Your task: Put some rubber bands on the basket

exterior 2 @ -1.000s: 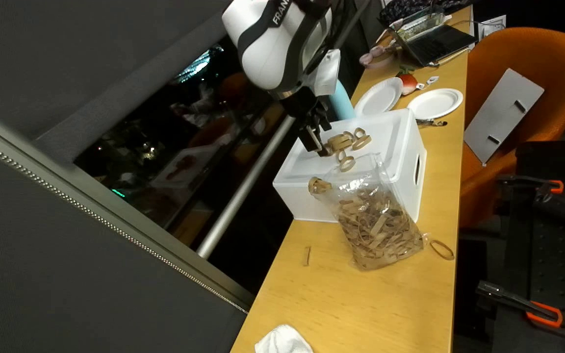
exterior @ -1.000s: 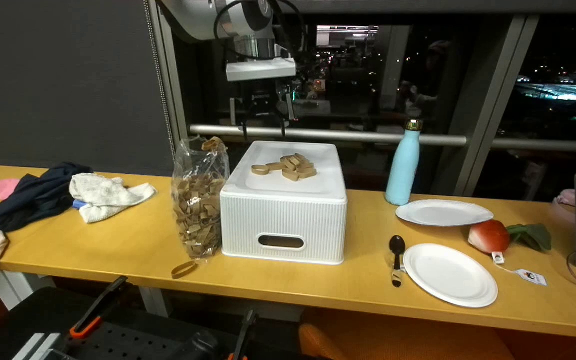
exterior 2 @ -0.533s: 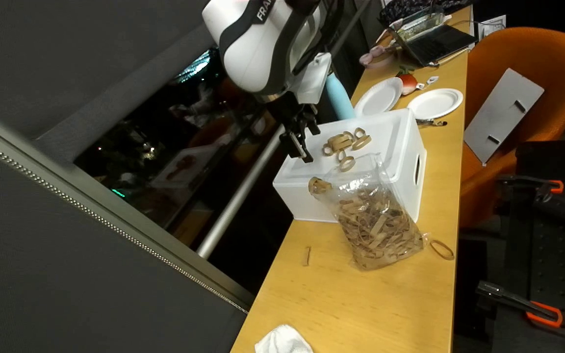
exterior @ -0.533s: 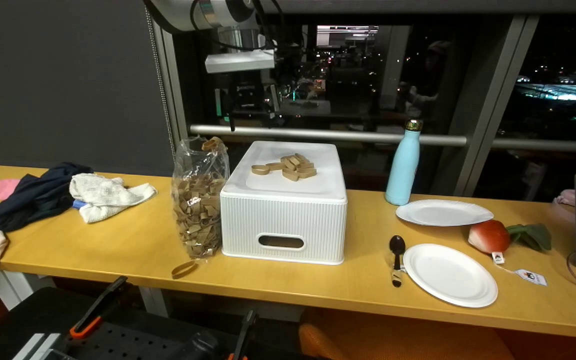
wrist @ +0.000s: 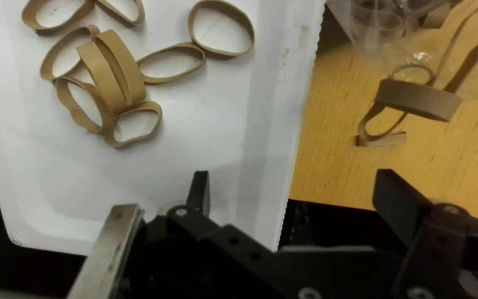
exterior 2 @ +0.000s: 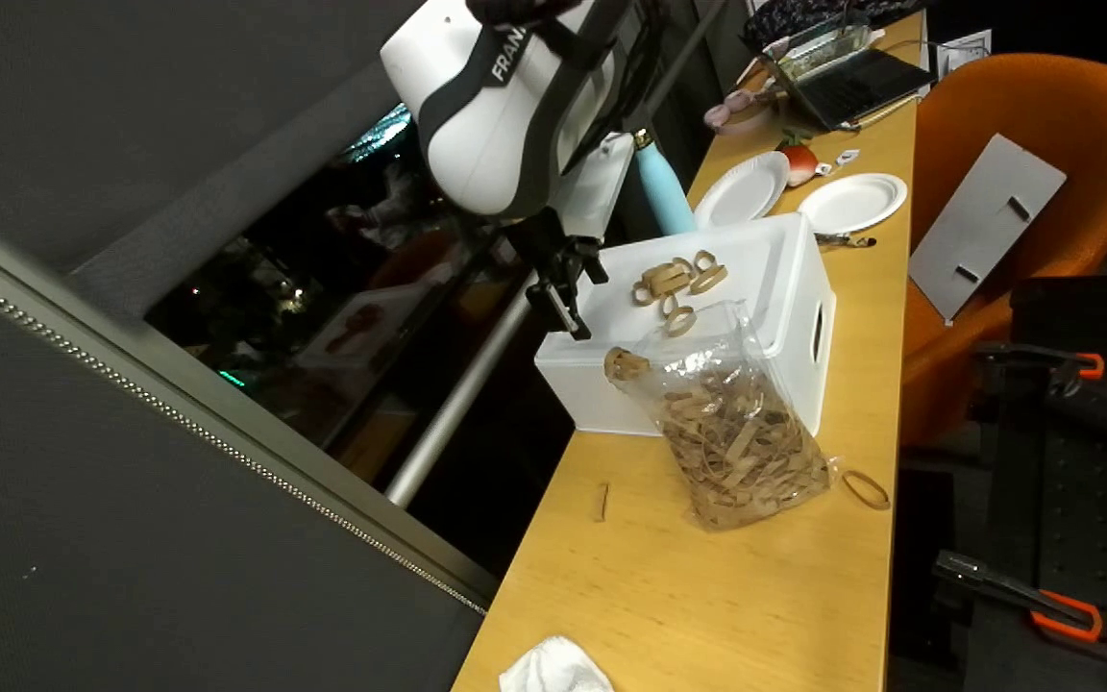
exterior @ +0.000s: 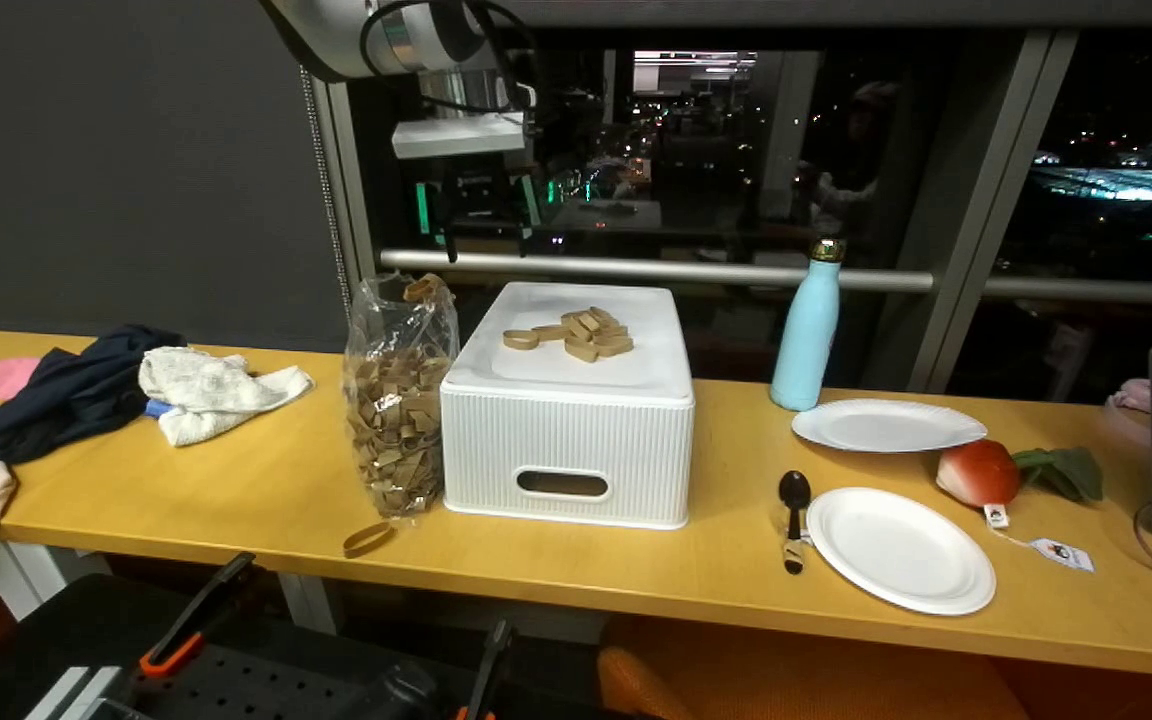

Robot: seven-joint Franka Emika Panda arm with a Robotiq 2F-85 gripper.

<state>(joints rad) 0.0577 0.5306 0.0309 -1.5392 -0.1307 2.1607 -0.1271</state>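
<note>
A white ribbed basket (exterior: 566, 425) stands on the table with a flat, raised-edge surface on top. A small pile of tan rubber bands (exterior: 586, 335) lies on that surface; the pile also shows in the wrist view (wrist: 112, 70). A clear bag of rubber bands (exterior 2: 741, 442) stands beside the basket, with a few bands (exterior 2: 626, 365) at its mouth; these also show in the wrist view (wrist: 417, 97). My gripper (exterior: 487, 248) is open and empty, above the back of the basket on the bag's side. In the wrist view, the basket's edge runs between the fingers (wrist: 292, 178).
A window rail (exterior: 736, 270) runs behind the table. Loose bands (exterior 2: 602, 502) lie on the table near the front edge (exterior: 368, 540) and behind the bag. A blue bottle (exterior: 808, 335), two white plates (exterior: 901, 550), a spoon (exterior: 793, 520) and cloths (exterior: 221, 390) stand or lie around.
My open gripper has moved sideways from over the basket's back middle toward the bag's side, slowing in the last half second. The bands, bag and basket have not moved.
</note>
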